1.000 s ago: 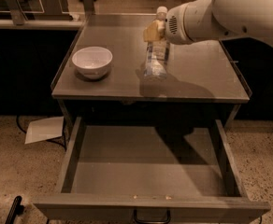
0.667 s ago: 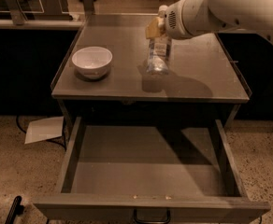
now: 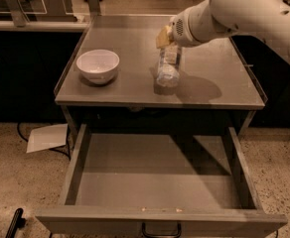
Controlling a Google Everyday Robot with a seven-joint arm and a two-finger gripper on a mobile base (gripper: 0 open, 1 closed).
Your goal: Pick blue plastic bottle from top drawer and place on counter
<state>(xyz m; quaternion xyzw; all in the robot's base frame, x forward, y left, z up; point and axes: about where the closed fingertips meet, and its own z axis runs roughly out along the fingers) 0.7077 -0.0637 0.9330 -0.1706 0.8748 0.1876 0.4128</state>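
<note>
The blue plastic bottle (image 3: 168, 67) is over the middle of the counter (image 3: 214, 83), its lower end at or just above the surface and its upper end inside my gripper (image 3: 166, 37). The gripper reaches in from the upper right and is shut on the bottle's top. The bottle casts a shadow on the counter beside it. The top drawer (image 3: 155, 180) is pulled fully out below the counter. It holds nothing, and its dark loop handle (image 3: 161, 230) shows at the front.
A white bowl (image 3: 98, 65) stands on the left part of the counter, well apart from the bottle. A sheet of paper (image 3: 46, 137) lies on the speckled floor at the left. A dark object (image 3: 13, 223) lies by the drawer's front left corner.
The gripper has lowered the bottle slightly toward the counter. The arm has shifted a little. The bowl and drawer have not moved.
</note>
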